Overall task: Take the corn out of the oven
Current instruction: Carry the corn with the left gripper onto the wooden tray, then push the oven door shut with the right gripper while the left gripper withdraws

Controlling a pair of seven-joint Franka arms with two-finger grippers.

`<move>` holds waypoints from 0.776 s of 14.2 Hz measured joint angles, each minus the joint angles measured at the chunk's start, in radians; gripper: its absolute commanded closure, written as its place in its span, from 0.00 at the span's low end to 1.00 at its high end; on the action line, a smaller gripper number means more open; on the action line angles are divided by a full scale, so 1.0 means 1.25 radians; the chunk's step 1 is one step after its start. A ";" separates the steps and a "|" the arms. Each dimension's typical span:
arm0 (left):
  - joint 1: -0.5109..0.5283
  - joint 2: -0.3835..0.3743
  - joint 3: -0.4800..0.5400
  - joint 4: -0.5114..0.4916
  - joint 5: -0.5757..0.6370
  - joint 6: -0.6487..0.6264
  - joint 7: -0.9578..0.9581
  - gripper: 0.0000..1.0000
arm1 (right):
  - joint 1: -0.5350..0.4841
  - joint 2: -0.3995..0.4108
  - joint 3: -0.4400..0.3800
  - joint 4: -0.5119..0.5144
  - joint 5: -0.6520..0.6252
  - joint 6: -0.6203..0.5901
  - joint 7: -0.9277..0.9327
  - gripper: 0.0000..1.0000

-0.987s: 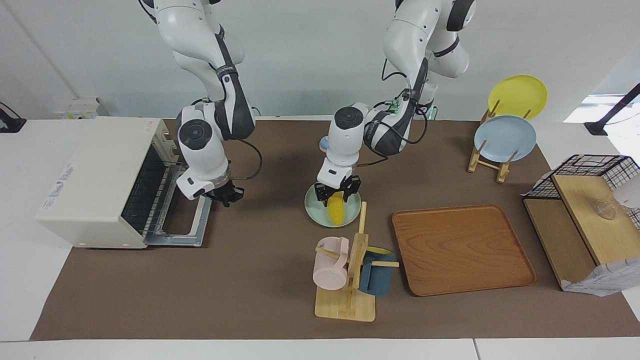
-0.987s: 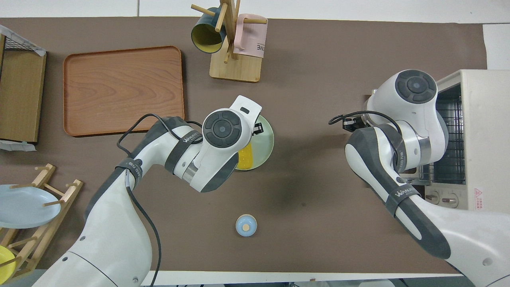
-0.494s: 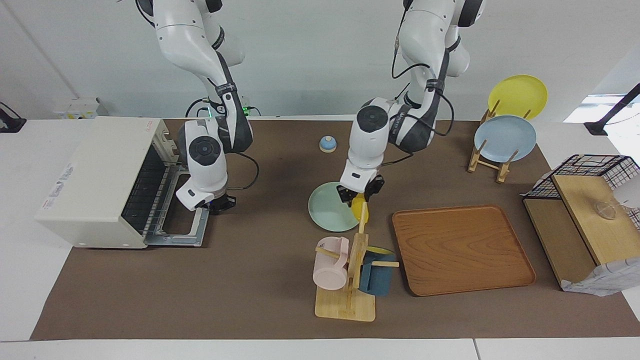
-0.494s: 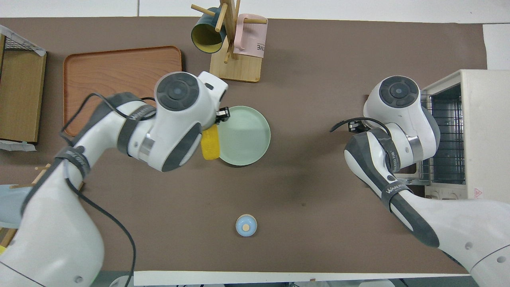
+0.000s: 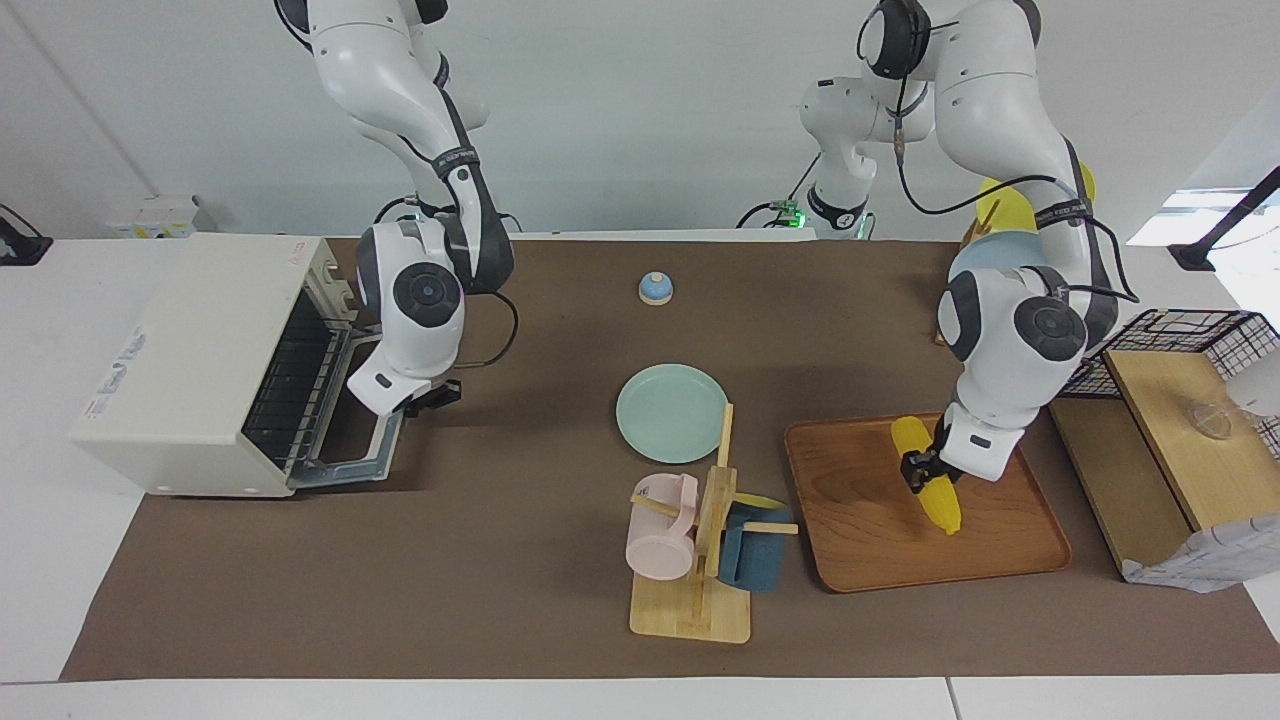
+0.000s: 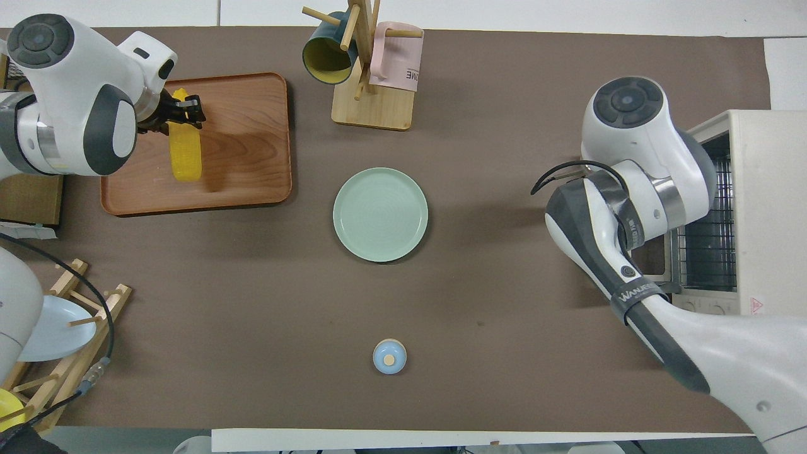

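Observation:
The yellow corn [image 5: 930, 492] is out of the oven, held tilted in my left gripper [image 5: 922, 472] low over the wooden tray [image 5: 860, 545]. I cannot tell whether its tip touches the tray. From overhead the corn [image 6: 185, 151] hangs from the left gripper [image 6: 181, 113] over the tray [image 6: 246, 145]. The white oven [image 5: 190, 340] stands at the right arm's end of the table with its door [image 5: 350, 452] folded down and its wire rack bare. My right gripper [image 5: 437, 394] hovers by the middle of the door's outer edge; overhead, the arm hides it beside the oven [image 6: 766, 189].
An empty green plate [image 5: 671, 412] lies mid-table, with a mug rack [image 5: 700, 540] holding a pink and a blue mug farther from the robots. A small blue knob [image 5: 655, 288] sits near the robots. A plate rack [image 5: 1005, 280] and a wire basket with a wooden shelf [image 5: 1180, 400] stand at the left arm's end.
My left gripper lifted the corn off the green plate and carried it over the wooden tray. My right gripper shifted slightly by the oven door.

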 measured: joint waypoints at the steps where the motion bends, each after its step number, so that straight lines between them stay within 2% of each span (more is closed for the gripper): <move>1: -0.004 -0.001 -0.001 0.010 0.005 -0.022 -0.001 0.00 | -0.013 -0.013 -0.003 0.021 0.002 -0.023 -0.035 1.00; 3: -0.003 -0.044 0.006 0.041 0.019 -0.120 0.004 0.00 | -0.058 -0.058 -0.006 0.036 0.021 -0.061 -0.109 0.99; 6: 0.055 -0.214 0.024 0.064 0.019 -0.342 0.145 0.00 | -0.119 -0.104 -0.011 0.035 0.067 -0.093 -0.177 0.96; 9: 0.130 -0.364 0.027 0.054 0.001 -0.492 0.277 0.00 | -0.143 -0.133 -0.012 0.036 0.117 -0.117 -0.212 0.77; 10: 0.135 -0.389 0.027 0.045 -0.002 -0.515 0.293 0.00 | -0.147 -0.146 -0.012 0.036 0.130 -0.130 -0.213 0.73; 11: 0.133 -0.399 0.026 0.037 -0.003 -0.522 0.297 0.00 | -0.150 -0.159 -0.012 0.036 0.152 -0.145 -0.214 0.64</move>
